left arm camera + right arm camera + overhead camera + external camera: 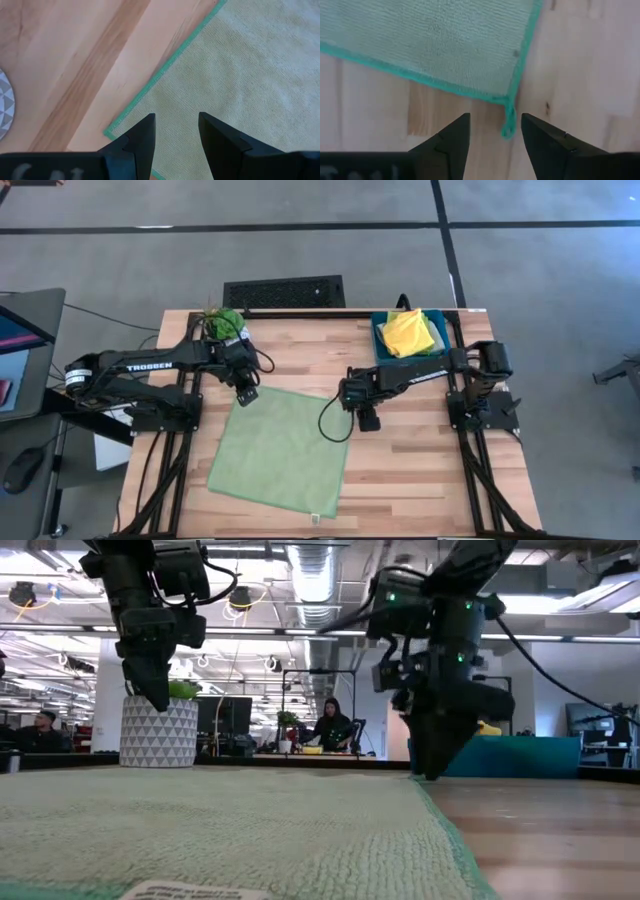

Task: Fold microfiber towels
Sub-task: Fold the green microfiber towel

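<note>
The larger pale green towel (pixel 280 450) lies spread flat on the wooden table, a white label at its near edge (pixel 195 890). My left gripper (pixel 247 393) is open and hangs above the towel's far left corner (pixel 109 133), clear of it in the low view (pixel 155 690). My right gripper (pixel 368 420) is open and low at the towel's far right corner (pixel 509 102), its fingers on either side of the corner's small loop (pixel 507 129). A yellow towel (pixel 408 332) lies in the teal tray (pixel 380 330). The grey and lime green towels show in part under it. My right gripper points down at the towel's far right corner loop (pixel 507 129), with its open fingers (pixel 451 140) on either side of the loop. In the low view its tips (pixel 435 772) reach about table height. Whether they touch the towel or the wood I cannot tell.
A potted plant in a white patterned pot (pixel 158 730) stands at the table's far left corner (pixel 222 323). The teal tray stands at the far right corner. Bare wood (pixel 420 470) lies to the towel's right. People sit at desks in the room beyond (pixel 328 725).
</note>
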